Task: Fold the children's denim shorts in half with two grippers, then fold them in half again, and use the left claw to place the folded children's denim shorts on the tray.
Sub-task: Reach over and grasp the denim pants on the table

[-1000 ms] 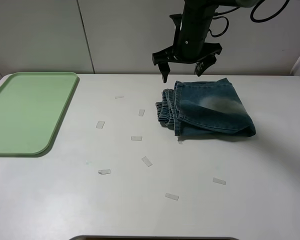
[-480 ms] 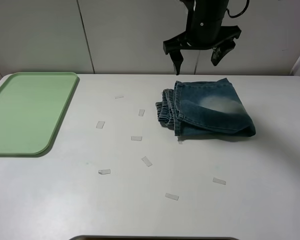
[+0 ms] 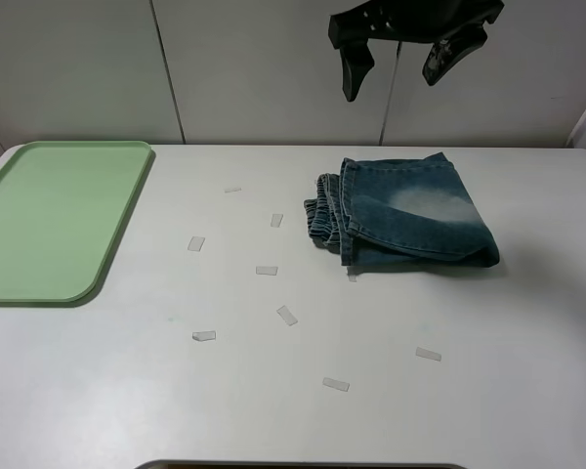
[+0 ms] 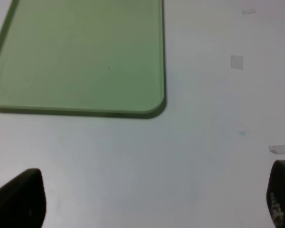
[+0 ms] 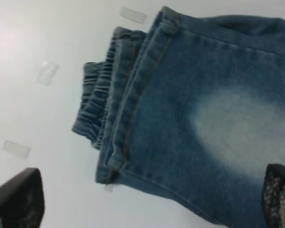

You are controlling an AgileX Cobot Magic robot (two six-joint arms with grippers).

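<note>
The children's denim shorts [image 3: 405, 220] lie folded on the white table right of centre, elastic waistband towards the left and a whitish worn patch on top. The right wrist view shows them [image 5: 190, 118] close below. My right gripper [image 3: 393, 83] hangs open high above the far edge of the shorts, holding nothing; in its wrist view the right gripper [image 5: 147, 199] has its fingertips [image 5: 16, 202] wide apart. My left gripper [image 4: 149, 204] is open over bare table near the tray [image 4: 85, 57] and is out of the exterior high view. The pale green tray [image 3: 49, 220] at the far left holds nothing.
Several small clear tape-like strips [image 3: 266, 270] are scattered over the table [image 3: 273, 410] between the tray and the shorts and towards the front. A pale panelled wall stands behind the table's far edge.
My right gripper has risen from just above the shorts' far left corner to high above them, drifting right, jaws still open. The shorts have not moved.
</note>
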